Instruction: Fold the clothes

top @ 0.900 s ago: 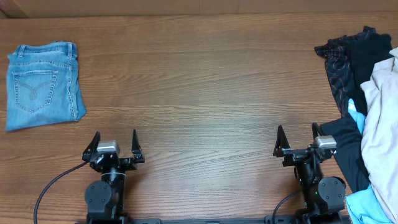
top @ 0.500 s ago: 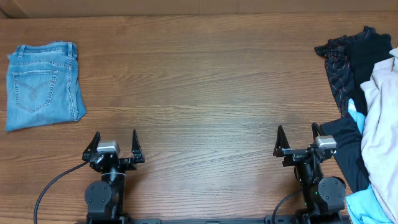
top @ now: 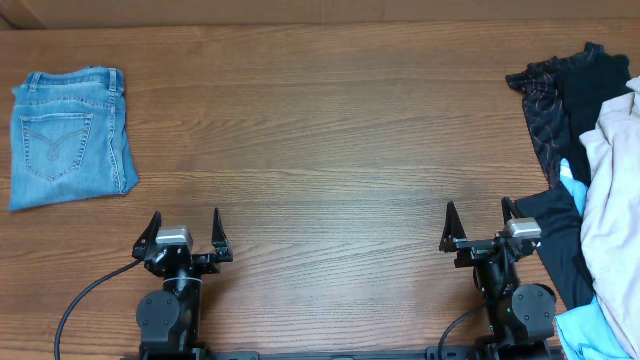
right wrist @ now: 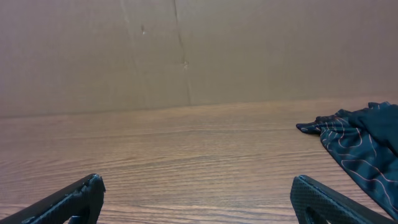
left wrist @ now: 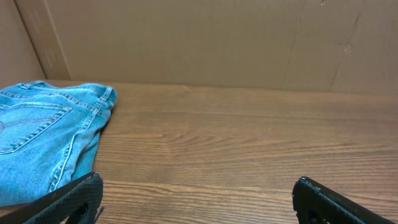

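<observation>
Grippers parked wide at the near edge, cream shorts heaped at the right.

Both the left gripper (top: 185, 214) and the right gripper (top: 478, 204) sit at the near side of the wooden table (top: 320, 130), fingers spread wide and holding nothing. The pale cream shorts (top: 612, 190) lie crumpled at the right edge, on top of a pile. That pile has a black patterned garment (top: 545, 100) at its far side, plain black cloth (top: 555, 235) just beside the right gripper, and a sky-blue piece (top: 590, 335) at the near right corner. Folded light-blue jeans (top: 70, 135) rest at the far left, well apart from the pile. The left wrist view shows them ahead and to the left of its fingers.
</observation>
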### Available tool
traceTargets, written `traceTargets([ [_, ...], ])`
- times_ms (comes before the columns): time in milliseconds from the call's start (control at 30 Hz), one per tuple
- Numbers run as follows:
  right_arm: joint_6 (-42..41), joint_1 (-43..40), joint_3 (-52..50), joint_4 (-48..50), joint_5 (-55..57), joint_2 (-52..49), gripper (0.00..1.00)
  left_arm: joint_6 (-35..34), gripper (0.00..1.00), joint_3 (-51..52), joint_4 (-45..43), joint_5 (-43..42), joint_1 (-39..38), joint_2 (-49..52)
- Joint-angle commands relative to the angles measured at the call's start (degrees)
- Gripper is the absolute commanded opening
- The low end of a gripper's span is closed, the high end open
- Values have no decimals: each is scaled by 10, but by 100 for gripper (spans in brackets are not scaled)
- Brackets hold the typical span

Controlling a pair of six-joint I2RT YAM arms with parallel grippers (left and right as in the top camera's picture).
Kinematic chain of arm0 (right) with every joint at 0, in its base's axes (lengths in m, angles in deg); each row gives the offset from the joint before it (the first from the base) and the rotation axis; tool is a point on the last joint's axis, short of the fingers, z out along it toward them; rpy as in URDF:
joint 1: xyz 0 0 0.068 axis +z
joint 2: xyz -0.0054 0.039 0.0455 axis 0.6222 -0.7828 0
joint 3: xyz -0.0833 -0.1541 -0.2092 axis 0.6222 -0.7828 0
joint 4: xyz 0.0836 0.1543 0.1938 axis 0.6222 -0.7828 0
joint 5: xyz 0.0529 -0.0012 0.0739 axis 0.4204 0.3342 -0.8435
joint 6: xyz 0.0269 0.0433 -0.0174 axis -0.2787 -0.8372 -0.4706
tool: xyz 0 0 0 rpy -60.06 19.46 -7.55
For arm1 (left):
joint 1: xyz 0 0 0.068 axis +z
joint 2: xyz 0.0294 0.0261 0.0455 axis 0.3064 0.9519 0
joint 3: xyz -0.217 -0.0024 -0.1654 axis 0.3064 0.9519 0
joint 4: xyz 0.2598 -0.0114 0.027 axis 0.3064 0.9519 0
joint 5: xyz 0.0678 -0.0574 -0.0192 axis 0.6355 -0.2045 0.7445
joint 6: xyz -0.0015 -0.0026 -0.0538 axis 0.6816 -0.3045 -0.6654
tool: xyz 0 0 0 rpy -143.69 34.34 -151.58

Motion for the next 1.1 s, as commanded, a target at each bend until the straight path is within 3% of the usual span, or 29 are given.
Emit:
traceTargets([
  [0,0,2,-6,3,2,6,100,9,100,2,-2,-5,-3,-7],
  [633,0,2,-6,3,6,6,100,6,100,2,-2,-9,-3,-7],
  [800,-5,2,3,-6,11,6,100,-66,100,-1,3,-19,-3,-7],
  [1000,-5,2,112,-123,168,-44,100,-45,100,-121,114,-17,-3,19],
  [1067,-27,2,181,-128,176,-161,100,-45,100,-196,133,-18,-3,107],
])
